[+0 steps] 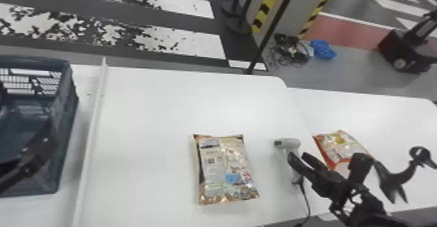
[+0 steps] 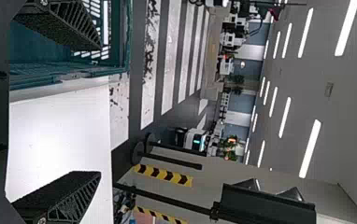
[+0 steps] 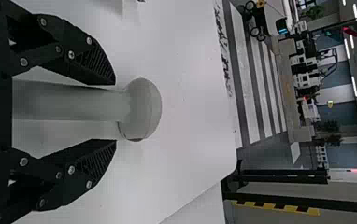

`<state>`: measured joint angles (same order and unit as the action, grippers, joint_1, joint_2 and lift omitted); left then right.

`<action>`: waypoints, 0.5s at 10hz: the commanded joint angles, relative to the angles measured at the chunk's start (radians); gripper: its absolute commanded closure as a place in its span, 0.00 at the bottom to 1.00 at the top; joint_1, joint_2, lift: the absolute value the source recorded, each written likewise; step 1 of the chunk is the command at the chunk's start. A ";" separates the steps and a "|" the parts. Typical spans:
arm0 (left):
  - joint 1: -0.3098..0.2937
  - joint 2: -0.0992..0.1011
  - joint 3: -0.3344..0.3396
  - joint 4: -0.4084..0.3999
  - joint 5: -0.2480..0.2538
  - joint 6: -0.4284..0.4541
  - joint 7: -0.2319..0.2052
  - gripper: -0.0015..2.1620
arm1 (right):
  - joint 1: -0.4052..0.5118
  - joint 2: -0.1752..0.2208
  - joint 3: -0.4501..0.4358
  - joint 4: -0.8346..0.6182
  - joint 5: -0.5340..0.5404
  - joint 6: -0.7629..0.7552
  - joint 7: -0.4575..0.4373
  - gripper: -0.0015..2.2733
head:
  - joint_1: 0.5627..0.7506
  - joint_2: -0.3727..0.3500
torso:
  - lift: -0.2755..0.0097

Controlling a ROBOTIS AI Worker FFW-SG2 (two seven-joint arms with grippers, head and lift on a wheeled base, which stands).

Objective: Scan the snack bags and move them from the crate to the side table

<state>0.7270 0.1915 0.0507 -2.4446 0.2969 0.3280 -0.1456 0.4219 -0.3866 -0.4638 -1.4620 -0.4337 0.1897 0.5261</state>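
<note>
Beyond the white table, saw striped floor, yellow-black tape, a heap of cables with a blue bundle beside, and a black wheeled base off to the right.

Found the printed snack bag lying flat on the white table, between crate and scanner, touching neither. Spotted a red-orange bag on the side table to the right, near end partly hidden behind the right gripper. Had the crate at far left, past a raised white strip. Couldn't tell about any contents in there.

Located the scanner near the seam with the side table, head toward the robot's left, handle toward the robot, cord trailing off the handle's end. Checked the right wrist view: jaws of the right gripper apart, one on each side of the scanner's handle, clearly off it on one side. Couldn't tell about contact on the other. Read that as around the handle, not clamped.

Had the left gripper at the crate, reading as a dark blur in the head view. Couldn't tell how deep over or into the crate. Got jaws wide in the left wrist view, nothing between, one against the crate and the other against white tabletop.
</note>
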 commanded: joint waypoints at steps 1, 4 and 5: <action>-0.012 -0.001 -0.003 0.003 -0.002 0.021 0.001 0.02 | 0.029 -0.017 -0.030 -0.075 -0.020 0.037 0.002 0.02 | 0.70 0.03 | 0.66; -0.034 0.000 -0.003 0.006 -0.002 0.049 0.003 0.02 | 0.038 -0.049 -0.104 -0.287 -0.062 0.512 0.215 0.03 | 0.70 0.03 | 0.66; -0.037 0.000 -0.003 0.007 -0.002 0.064 0.001 0.02 | -0.003 -0.080 -0.079 -0.293 -0.062 0.675 0.287 0.06 | 0.70 0.03 | 0.66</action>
<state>0.6930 0.1914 0.0475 -2.4386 0.2945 0.3841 -0.1434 0.4405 -0.4492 -0.5542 -1.7461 -0.4951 0.7641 0.8064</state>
